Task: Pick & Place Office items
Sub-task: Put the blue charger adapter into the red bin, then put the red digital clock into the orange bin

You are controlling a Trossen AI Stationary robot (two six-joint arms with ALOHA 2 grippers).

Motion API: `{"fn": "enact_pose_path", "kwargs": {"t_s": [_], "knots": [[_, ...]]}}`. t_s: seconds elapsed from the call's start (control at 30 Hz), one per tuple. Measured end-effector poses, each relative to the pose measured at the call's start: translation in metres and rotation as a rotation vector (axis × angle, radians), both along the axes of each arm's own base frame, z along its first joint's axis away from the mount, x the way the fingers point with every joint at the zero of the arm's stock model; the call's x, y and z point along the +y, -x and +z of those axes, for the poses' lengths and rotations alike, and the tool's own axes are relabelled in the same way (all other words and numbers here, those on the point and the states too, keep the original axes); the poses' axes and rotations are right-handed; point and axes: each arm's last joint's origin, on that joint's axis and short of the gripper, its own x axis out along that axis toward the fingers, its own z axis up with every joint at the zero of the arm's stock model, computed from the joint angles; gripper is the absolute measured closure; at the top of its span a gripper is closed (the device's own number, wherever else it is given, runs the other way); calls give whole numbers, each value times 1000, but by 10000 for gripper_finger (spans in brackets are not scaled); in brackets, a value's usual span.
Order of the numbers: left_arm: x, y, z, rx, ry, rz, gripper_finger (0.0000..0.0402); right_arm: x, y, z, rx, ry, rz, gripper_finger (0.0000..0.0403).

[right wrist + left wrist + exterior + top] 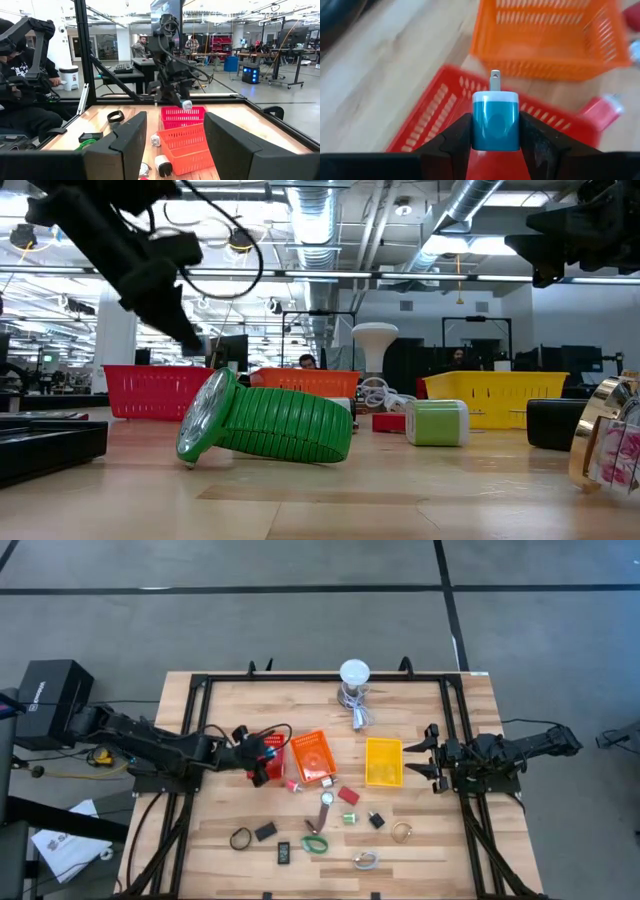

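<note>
The left gripper (pixel 495 142) holds a small blue plug adapter (pixel 495 120) clamped between its two dark fingers (pixel 455 140), metal prongs pointing forward and away from the wrist; directly below and ahead of the pincer lies the red basket (pixel 435 115), with the orange basket (pixel 545 45) just beyond it, so the adapter hangs above the red basket's open top and not yet in it. In the high view the same gripper (pixel 262 752) sits over the red basket (pixel 275 762), the orange basket (pixel 312 757) just beside on its far side from the arm. The right gripper (pixel 172 145) waits near the yellow basket (pixel 383 761), fingers spread and empty. The rest of the office items, among them a green banded watch (pixel 265 425) and a black ring (pixel 241 837), lie scattered on the table (pixel 200 850), nearer the table's front edge than either pincer with a pink plug adapter close to the left one. The risk appears to be in the release: the adapter seems to hang near the basket's rim on the orange side, so a drop from here could clip the wall and bounce out between the two baskets; a slow or uneven opening might also let the smooth block pivot on one finger and fall askew; too low a descent could nudge the light basket.
</note>
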Motion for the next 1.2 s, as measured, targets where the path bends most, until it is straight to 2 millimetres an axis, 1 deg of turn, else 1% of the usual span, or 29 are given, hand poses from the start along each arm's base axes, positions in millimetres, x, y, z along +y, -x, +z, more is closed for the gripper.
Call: {"fn": "enact_pose_path", "kwargs": {"t_s": [0.13,0.3,0.53,0.73,0.83,1.07,1.2], "knots": [[8,-3,-6,32,45,12,246,0,0,0,-4,-3,-1,214],[14,-4,-8,43,45,41,231,0,0,0,-3,-3,-1,214],[15,-4,-8,44,45,46,215,0,0,0,-4,-4,-1,214],[14,-6,-7,23,46,46,215,0,0,1,-12,-16,2,214],[14,-8,-6,-6,48,45,219,1,-4,-2,25,-29,4,214],[14,-12,-2,-69,51,45,226,6,-15,-1,27,-30,17,214],[14,-15,1,-111,53,44,227,11,-26,1,103,-9,35,214]]}}
